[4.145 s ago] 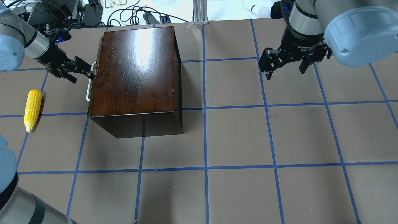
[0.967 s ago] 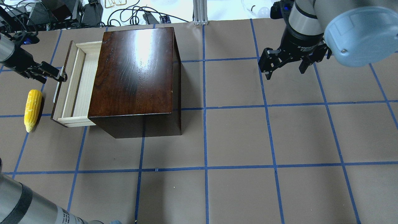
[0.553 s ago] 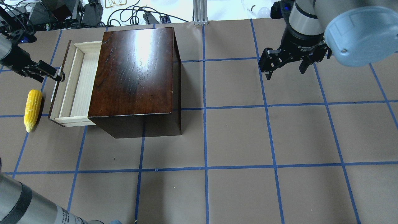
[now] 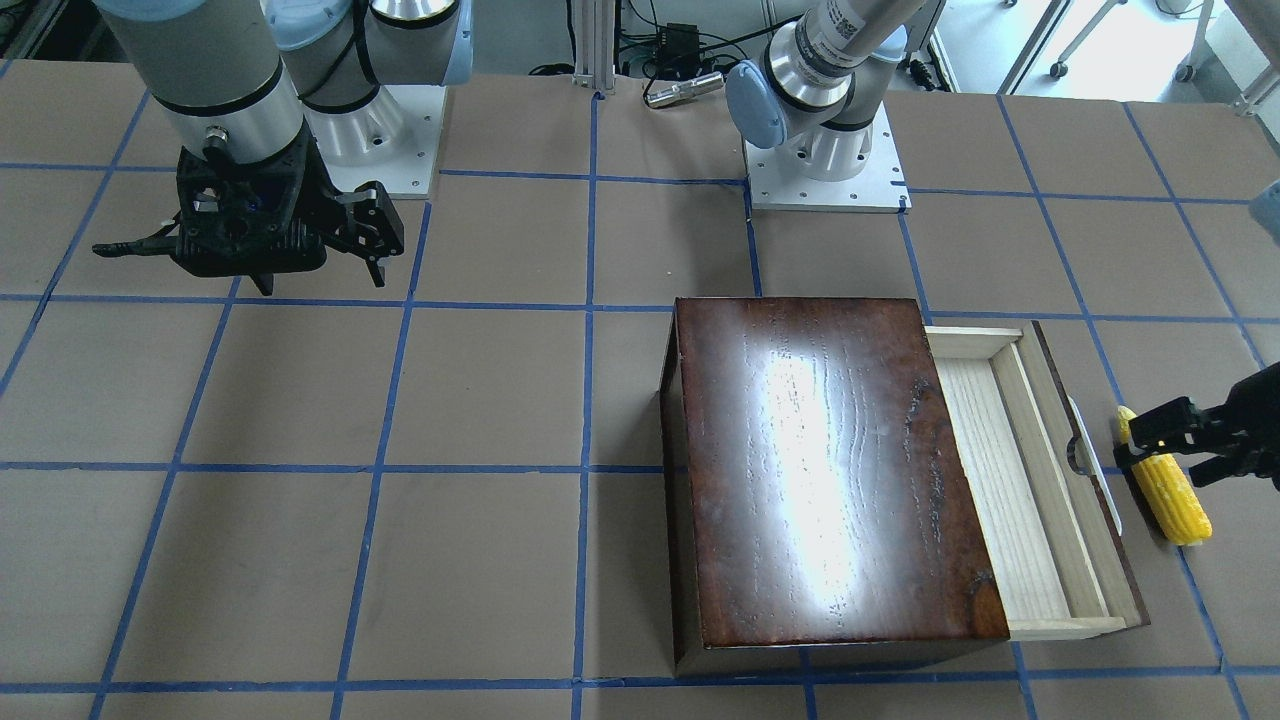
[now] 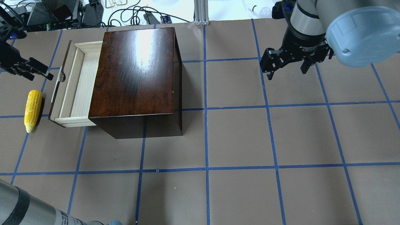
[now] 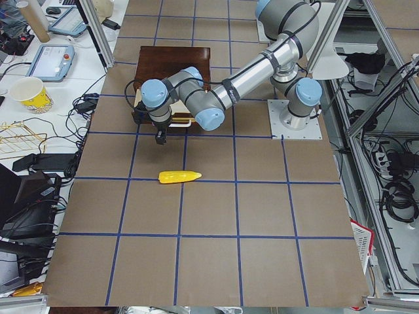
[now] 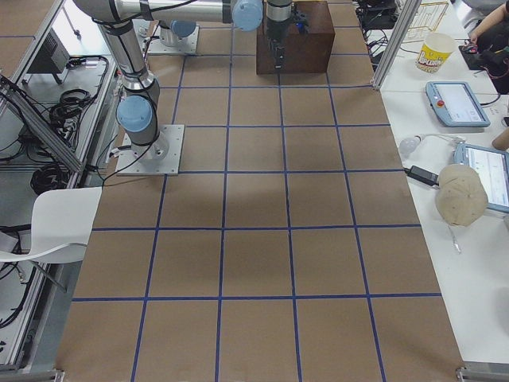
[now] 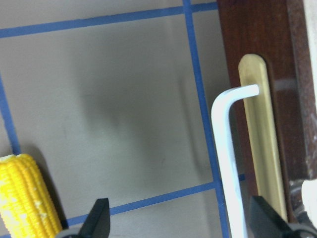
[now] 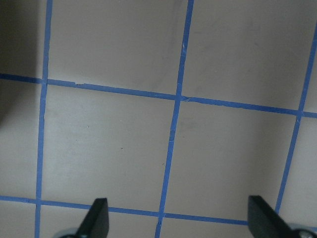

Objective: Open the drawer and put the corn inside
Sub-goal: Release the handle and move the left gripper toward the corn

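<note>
Backed off from the handle (image 8: 225, 163), the left gripper (image 5: 48, 71) now hangs clear of it, on the side toward the left edge of the table (image 5: 237, 137). 0.6 s ago its tips were at that handle. Its jaws stand wide apart and grip nothing.

Below it the corn (image 5: 32, 109) lies flat on the table, between the drawer front and the table's left edge. It sits just beside the front panel without touching it, and its pointed tip faces the robot's edge.

The drawer (image 5: 82, 87) stays pulled partway out of the box (image 5: 134, 72), toward the left edge, as it was a second ago. Its pale wooden floor is bare.

The box stands toward the far edge, its glossy top catching a bright glare.

Over the table's right half, well apart from the box, the right gripper (image 5: 287, 72) hangs above the surface where it was before. Its jaws are spread and hold nothing, with only taped squares showing under it in its wrist view.
</note>
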You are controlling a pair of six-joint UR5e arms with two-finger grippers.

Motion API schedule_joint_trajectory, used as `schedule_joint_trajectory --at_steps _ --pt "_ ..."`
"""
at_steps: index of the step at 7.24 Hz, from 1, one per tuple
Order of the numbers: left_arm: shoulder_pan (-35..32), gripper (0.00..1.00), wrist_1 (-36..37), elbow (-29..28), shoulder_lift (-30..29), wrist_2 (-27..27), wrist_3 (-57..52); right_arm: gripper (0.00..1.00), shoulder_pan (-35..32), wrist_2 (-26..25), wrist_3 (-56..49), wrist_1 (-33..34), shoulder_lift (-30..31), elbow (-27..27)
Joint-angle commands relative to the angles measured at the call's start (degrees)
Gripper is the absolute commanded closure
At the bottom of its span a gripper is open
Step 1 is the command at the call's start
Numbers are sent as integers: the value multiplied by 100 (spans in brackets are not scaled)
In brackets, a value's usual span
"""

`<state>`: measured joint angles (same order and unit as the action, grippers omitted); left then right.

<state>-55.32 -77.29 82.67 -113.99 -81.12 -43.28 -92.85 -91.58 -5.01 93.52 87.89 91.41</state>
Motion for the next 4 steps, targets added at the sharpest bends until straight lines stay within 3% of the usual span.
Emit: schedule_joint_trajectory --at_steps 1,4 --pt "362 0 3 -190 -105 -273 -5 0 -5 0 0 0 0 0" --pt "593 0 108 -102 -368 -526 616 0 -5 0 0 0 0 0"
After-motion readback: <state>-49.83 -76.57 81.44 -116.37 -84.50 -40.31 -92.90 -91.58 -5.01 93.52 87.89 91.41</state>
